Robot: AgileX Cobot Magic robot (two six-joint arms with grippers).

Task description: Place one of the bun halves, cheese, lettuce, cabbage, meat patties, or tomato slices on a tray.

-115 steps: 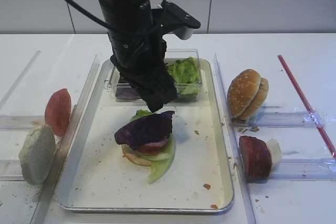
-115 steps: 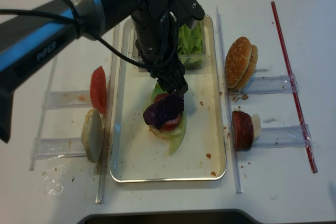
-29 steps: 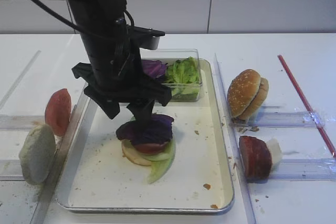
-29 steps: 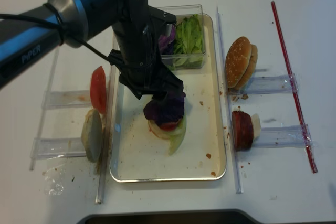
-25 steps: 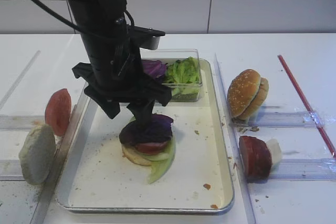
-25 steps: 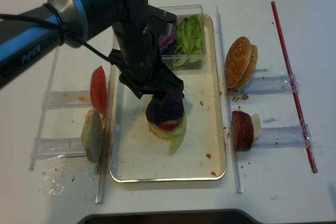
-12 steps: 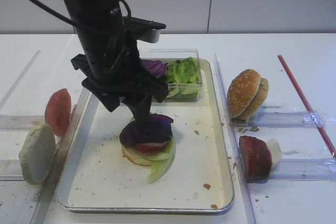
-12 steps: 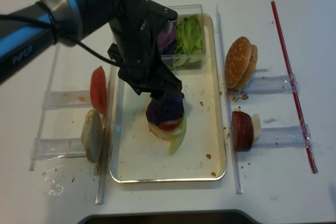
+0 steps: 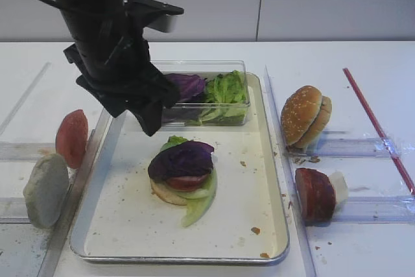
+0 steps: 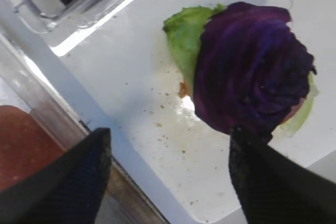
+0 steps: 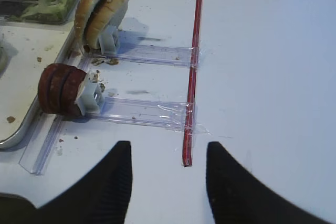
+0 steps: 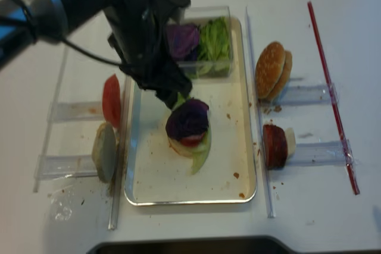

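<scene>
Left gripper [image 10: 167, 174] has lifted off toward upper left with jaws spread and empty — dark purple crinkled cabbage leaf [image 9: 181, 159] now sits freed atop the stack mid-frame on the silver metal tray [image 9: 272, 180], placement looks done; right gripper [image 11: 167, 177] also agape, idle.

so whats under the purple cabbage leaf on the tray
Under the cabbage a red slice edge shows, then pale lettuce and a bun half on the tray. The middle of the stack is covered, so any other layer cannot be seen.
</scene>
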